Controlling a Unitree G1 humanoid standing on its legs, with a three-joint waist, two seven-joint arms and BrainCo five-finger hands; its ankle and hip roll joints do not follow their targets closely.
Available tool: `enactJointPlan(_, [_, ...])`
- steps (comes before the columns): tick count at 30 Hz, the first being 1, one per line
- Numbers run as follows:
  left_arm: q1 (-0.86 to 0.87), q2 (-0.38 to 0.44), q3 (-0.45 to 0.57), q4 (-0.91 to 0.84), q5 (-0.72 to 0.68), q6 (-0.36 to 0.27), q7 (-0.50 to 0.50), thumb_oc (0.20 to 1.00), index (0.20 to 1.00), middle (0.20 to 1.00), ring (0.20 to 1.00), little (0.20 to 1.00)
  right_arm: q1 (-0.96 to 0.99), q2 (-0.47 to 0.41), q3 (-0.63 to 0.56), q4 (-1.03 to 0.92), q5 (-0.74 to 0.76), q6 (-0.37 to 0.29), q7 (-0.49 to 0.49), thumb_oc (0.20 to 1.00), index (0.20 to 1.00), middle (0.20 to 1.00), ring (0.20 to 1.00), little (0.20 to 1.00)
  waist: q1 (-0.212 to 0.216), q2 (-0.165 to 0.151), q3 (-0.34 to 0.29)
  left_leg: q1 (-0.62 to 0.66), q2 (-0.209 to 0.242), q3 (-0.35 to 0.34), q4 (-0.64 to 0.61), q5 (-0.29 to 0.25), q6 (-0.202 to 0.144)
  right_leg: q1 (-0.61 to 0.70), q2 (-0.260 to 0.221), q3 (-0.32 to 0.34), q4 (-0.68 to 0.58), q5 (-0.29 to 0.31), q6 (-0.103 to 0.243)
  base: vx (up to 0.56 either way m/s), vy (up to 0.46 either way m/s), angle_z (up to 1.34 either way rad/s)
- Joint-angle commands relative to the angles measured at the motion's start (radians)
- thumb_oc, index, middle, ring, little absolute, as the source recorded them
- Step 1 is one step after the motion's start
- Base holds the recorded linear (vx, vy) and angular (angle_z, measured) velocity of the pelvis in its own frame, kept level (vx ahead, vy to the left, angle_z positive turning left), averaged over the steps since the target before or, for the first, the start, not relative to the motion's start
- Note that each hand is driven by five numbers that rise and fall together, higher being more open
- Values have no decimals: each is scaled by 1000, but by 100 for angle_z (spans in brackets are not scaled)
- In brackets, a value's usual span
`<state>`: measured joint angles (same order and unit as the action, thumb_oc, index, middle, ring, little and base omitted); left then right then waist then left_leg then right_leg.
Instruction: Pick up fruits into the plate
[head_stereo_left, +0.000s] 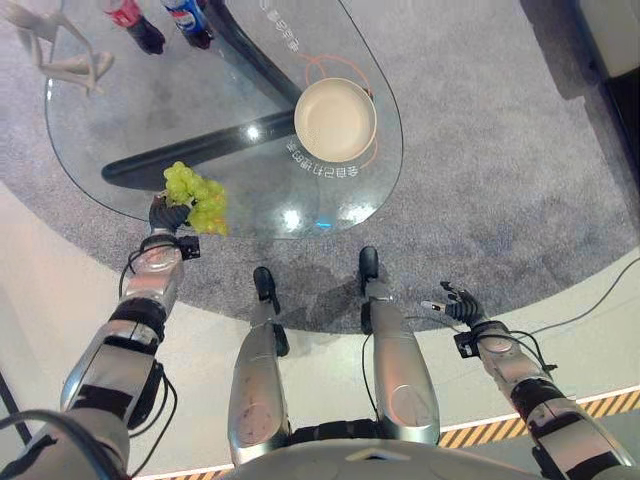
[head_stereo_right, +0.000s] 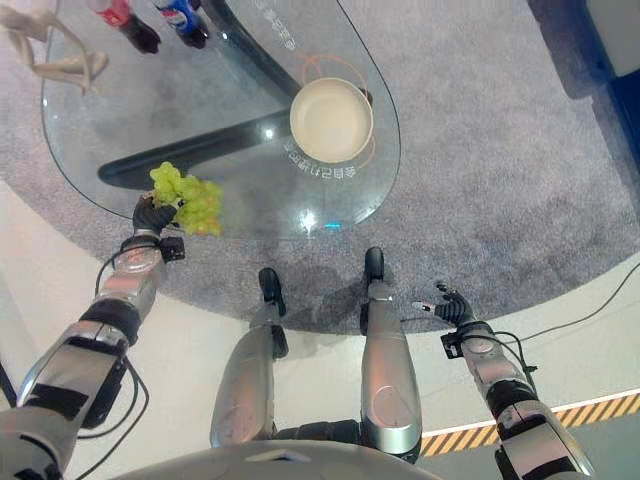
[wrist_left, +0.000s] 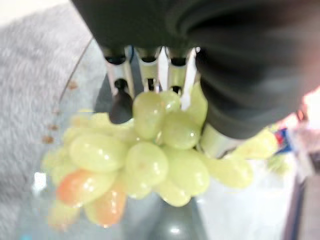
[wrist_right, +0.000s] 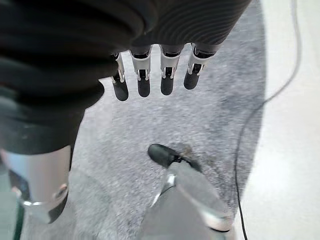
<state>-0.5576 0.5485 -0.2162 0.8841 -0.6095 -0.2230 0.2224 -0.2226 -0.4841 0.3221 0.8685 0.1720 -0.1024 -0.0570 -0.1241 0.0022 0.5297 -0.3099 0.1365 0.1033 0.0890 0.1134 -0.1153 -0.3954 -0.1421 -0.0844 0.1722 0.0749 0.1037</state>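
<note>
A bunch of green grapes is at the near left edge of the glass table, held by my left hand, whose fingers and thumb curl round it. Seen from the left wrist, the grapes hang below the fingers, a few of them orange-tinted. A cream plate rests on the right part of the table, well apart from the grapes. Low at my right side, over the grey carpet, my right hand hangs with relaxed fingers and holds nothing.
Two bottles stand on the table's left part, next to a pale figurine at the far left. A dark V-shaped base shows through the glass. Grey carpet surrounds the table, with pale floor nearer.
</note>
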Motion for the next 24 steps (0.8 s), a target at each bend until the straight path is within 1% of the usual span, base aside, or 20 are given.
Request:
enactJointPlan(1, [25,-5,85,-85,-129,-105,-54,200,200,200,200,200,93,13,-32,-49,-21,-22,2,1000,1000,1000,1000,1000,9,-30,-58,-22,-76,75,83,-134,32,41,31,-45,33,-120,-13,30,-82,7])
enactJointPlan(3, [45,-6,96,-117,-159,-104,-68,200,200,200,200,200,107,17,-38,-74,-17,-23,3,1000,1000,1000,1000,1000,15,-32,-68,-3,-77,71,73,-135,33,63,28,-46,22,-120,-12,43,-79,6])
enactJointPlan(4, [82,-10,126,-161,-196,-102,-96,200,200,200,200,200,131,26,-46,-108,-19,-21,0,1000,1000,1000,1000,1000,25,-34,-90,29,-77,65,56,-138,33,100,23,-54,4,-121,-8,85,-82,3])
enactJointPlan(6, [113,-21,146,-195,-228,-104,-120,200,200,200,200,200,150,32,-54,-143,-25,-14,-4,1000,1000,1000,1000,1000,29,-35,-110,55,-76,63,41,-138,32,134,18,-63,-16,-121,-6,93,-61,3])
enactJointPlan(9, [170,-49,167,-243,-205,-111,-129,200,200,200,200,200,180,40,-74,-179,-47,-3,-8,1000,1000,1000,1000,1000,31,-29,-153,96,-77,64,18,-138,33,182,11,-76,-47,-114,-4,125,-7,4])
enactJointPlan(11, [204,-62,179,-271,-192,-104,-138,200,200,200,200,200,197,39,-90,-192,-65,5,6,1000,1000,1000,1000,1000,33,-24,-173,114,-75,67,23,-144,37,208,9,-82,-48,-121,-7,142,8,3])
enactJointPlan(14, [209,-64,184,-283,-191,-97,-139,200,200,200,200,200,199,33,-92,-195,-71,22,15,1000,1000,1000,1000,1000,32,-17,-178,122,-74,67,33,-152,40,222,10,-82,-43,-131,-12,71,16,3])
enactJointPlan(17, [196,-59,181,-291,-216,-89,-141,200,200,200,200,200,195,29,-89,-192,-75,24,20,1000,1000,1000,1000,1000,29,-14,-174,129,-74,66,31,-155,42,228,12,-77,-45,-134,-14,0,0,0])
enactJointPlan(24, [174,-57,175,-311,-238,-77,-151,200,200,200,200,200,214,32,-85,-194,-78,20,21,1000,1000,1000,1000,1000,26,-22,-175,147,-72,68,23,-159,49,248,11,-76,-55,-133,-10,4,-2,0])
